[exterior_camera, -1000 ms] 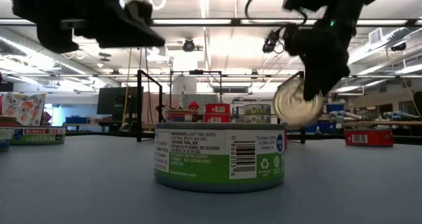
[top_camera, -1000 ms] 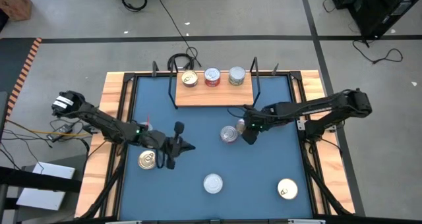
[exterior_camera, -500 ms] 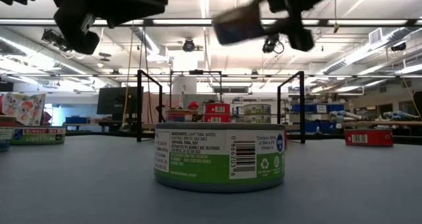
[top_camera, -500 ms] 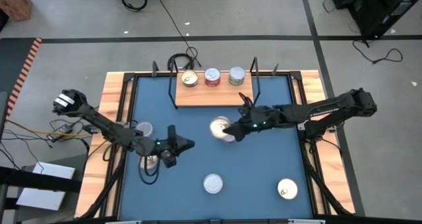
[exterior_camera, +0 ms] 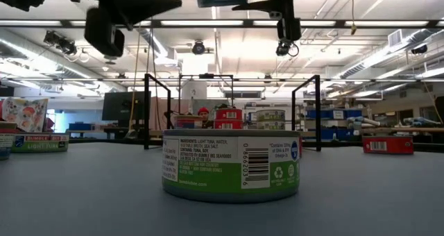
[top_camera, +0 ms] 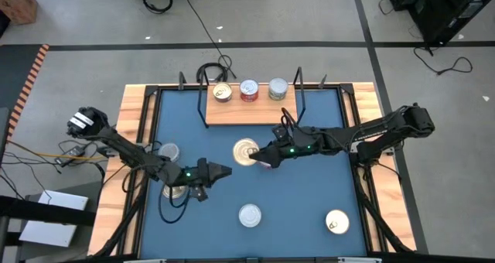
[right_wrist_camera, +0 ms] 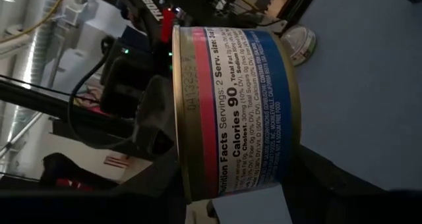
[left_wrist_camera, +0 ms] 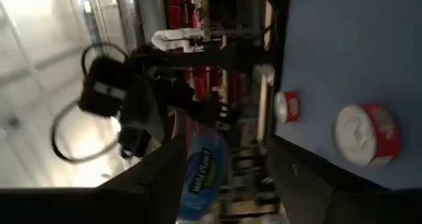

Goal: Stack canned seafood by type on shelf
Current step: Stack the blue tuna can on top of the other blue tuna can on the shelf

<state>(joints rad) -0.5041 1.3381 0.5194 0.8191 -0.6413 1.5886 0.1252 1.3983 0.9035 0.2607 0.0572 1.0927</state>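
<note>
The shelf (top_camera: 251, 111) at the table's far side carries a gold-lidded tin (top_camera: 223, 93), a red-sided tin (top_camera: 249, 90) and a silver-lidded tin (top_camera: 278, 89), each standing on its base. My right gripper (top_camera: 264, 156) is shut on a gold-lidded tin (top_camera: 247, 151) with a blue and red label (right_wrist_camera: 237, 105), held in the air over the table's middle, in front of the shelf. My left gripper (top_camera: 223, 171) hovers open at the left, holding nothing, its arm passing over a gold-lidded tin (top_camera: 175, 191). My right gripper pinches the gold-lidded tin near its rim (right_wrist_camera: 184, 184), one finger on the lid side and one on the bottom side. The frame's lower edge cuts off the contact itself. The fingers come about level from the table's right. The tin is lifted clear, lid up.
More tins stand on the blue table: a silver-lidded one at the left (top_camera: 168, 151), a silver-lidded one with a green label near the front (top_camera: 250, 215), and a gold-lidded one at the front right (top_camera: 336, 222). The shelf's black wire uprights (top_camera: 299, 93) rise at its ends.
My right gripper has risen and gone toward the table's left with the tin, tipping from pointing down to about level. The tin has turned from lid facing sideways to lid up. My left gripper has rolled about its own axis.
</note>
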